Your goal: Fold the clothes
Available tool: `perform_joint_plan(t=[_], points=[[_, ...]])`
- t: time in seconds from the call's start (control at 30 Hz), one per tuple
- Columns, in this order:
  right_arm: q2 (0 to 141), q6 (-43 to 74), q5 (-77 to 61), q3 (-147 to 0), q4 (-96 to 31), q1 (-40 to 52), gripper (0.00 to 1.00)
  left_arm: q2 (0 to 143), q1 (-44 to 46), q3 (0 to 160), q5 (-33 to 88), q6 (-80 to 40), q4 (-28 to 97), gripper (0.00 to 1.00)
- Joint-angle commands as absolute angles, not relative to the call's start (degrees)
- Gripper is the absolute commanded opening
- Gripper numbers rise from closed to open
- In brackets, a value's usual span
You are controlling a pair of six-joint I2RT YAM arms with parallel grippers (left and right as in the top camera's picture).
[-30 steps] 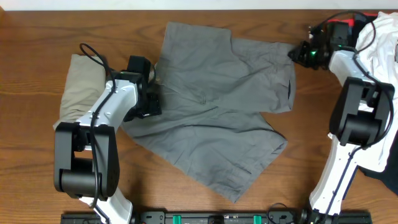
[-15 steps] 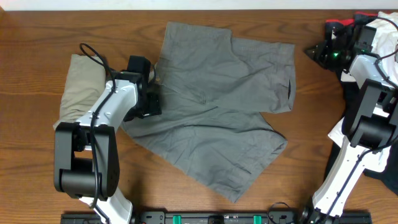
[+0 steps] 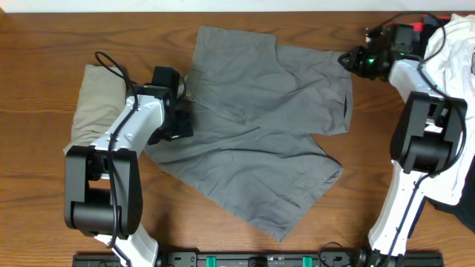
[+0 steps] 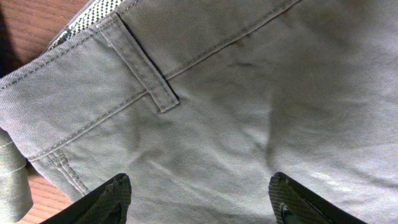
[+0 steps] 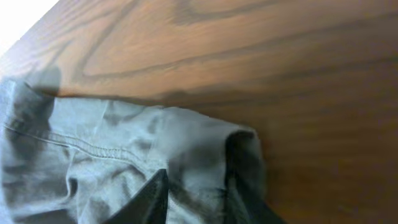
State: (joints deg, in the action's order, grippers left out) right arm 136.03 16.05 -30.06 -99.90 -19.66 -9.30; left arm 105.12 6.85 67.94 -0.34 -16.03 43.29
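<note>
While grey shorts (image 3: 260, 126) lie on the wooden table (image 3: 44, 30), left pincer (image 4: 199, 196) gapes empty; right pincer (image 3: 350, 59), at a corner of the shorts, cannot be judged.

Brown wooden table (image 3: 44, 37), strong dark grain running lengthwise, surface matte; a pale, near-white strip (image 3: 223, 4) borders its far edge along the whole top of the overhead view. At the right edge a heap of white fabric (image 3: 459, 52) lies crumpled, partly cut off by the frame, with more white showing lower down the same side. Just below that, dark, almost black cloth (image 3: 459, 211) touches the white; what kind of item it is cannot be told.
</note>
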Motion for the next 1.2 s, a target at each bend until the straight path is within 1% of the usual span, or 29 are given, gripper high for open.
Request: perform_joint_plan(t=[0.0, 0.17, 0.27, 0.47, 0.53, 0.73, 0.77, 0.83, 0.9, 1.03, 1.1, 1.17], points=[[136.4, 16.3, -27.6, -99.7, -19.4, -8.2, 0.19, 105.6, 6.8, 67.7, -0.4, -15.1, 43.4, 0.73], [136.0, 18.5, -30.4, -100.0, -18.8, -9.8, 0.11, 105.6, 6.8, 67.7, -0.4, -15.1, 43.4, 0.73], [134.8, 19.3, -32.0, -100.1, -18.6, -12.0, 0.10, 105.6, 6.8, 67.7, -0.4, -15.1, 43.4, 0.73], [133.0, 19.9, -42.8, -100.1, -13.8, -16.8, 0.11, 105.6, 6.8, 67.7, -0.4, -15.1, 42.5, 0.73], [133.0, 22.2, -43.4, -100.1, -13.5, -17.8, 0.11, 105.6, 6.8, 67.7, -0.4, -15.1, 42.2, 0.73], [133.0, 22.2, -40.7, -100.0, -14.1, -17.7, 0.12, 105.6, 6.8, 67.7, -0.4, -15.1, 41.9, 0.73], [133.0, 22.2, -39.9, -100.0, -14.1, -17.6, 0.13, 105.6, 6.8, 67.7, -0.4, -15.1, 41.9, 0.73], [133.0, 22.2, -38.2, -100.0, -14.2, -17.4, 0.32, 105.6, 6.8, 67.7, -0.4, -15.1, 41.9, 0.73], [133.0, 21.6, -37.3, -100.0, -14.6, -17.4, 0.36, 105.6, 6.8, 67.7, -0.4, -15.1, 41.9, 0.73], [132.0, 18.1, -41.8, -100.1, -14.4, -19.5, 0.49, 105.6, 6.8, 67.7, -0.4, -15.0, 42.0, 0.73], [130.3, 17.9, -45.0, -100.1, -14.6, -21.4, 0.51, 105.5, 6.8, 67.7, -0.4, -15.0, 42.5, 0.73], [127.7, 17.1, -46.8, -100.1, -16.2, -23.1, 0.52, 105.4, 6.8, 67.7, -0.4, -15.0, 43.3, 0.73]])
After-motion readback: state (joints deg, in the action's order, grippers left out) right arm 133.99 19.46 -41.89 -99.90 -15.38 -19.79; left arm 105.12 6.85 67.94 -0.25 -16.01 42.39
